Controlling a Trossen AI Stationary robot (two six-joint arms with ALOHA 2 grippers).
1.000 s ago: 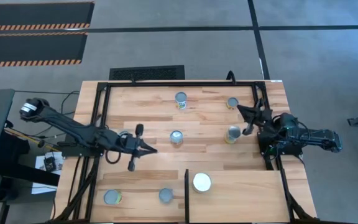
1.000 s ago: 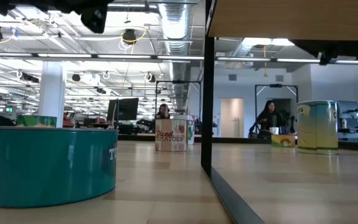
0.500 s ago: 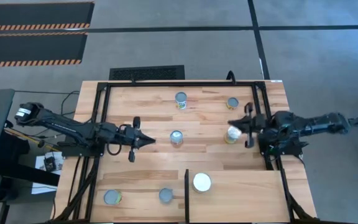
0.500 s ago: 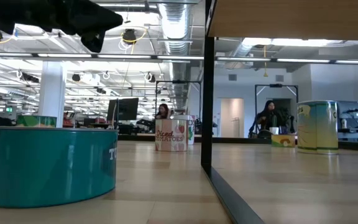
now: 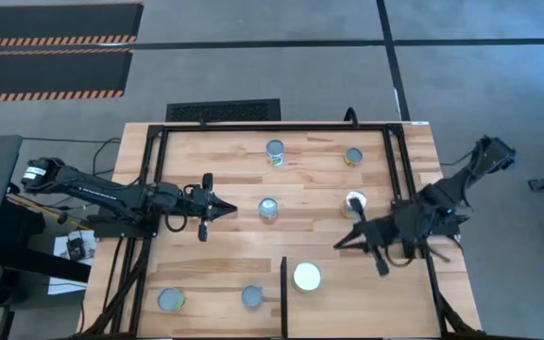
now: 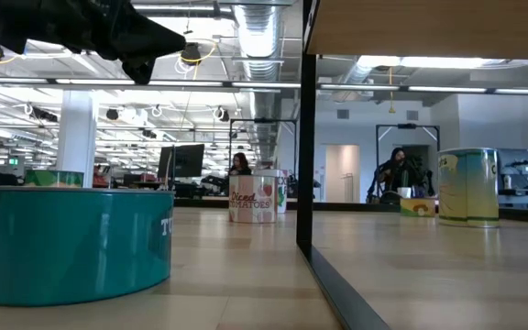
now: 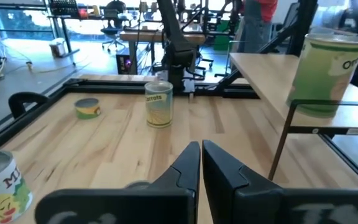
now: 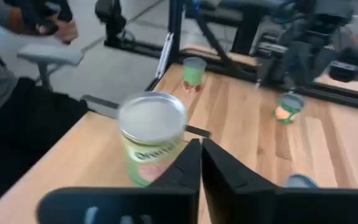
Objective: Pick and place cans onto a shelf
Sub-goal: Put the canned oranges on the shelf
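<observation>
Several cans stand upright on the wooden table: two at the far side, one in the middle, one right of it, and two at the near left. A wider white-topped can stands on the pale shelf, beside its black divider. My left gripper is shut and empty, left of the middle can. My right gripper is shut and empty above the shelf's far edge. In its wrist view its fingers point at the white-topped can.
A black metal frame borders the table. In the low view, a teal can stands close at the left and the divider rises in the middle. A person stands beside the table in the right wrist view.
My right gripper has swung from beside the right-hand middle can toward the table's near edge. It has turned and now points left over the shelf's far edge. My left gripper has shifted slightly toward the far edge. No can has moved.
</observation>
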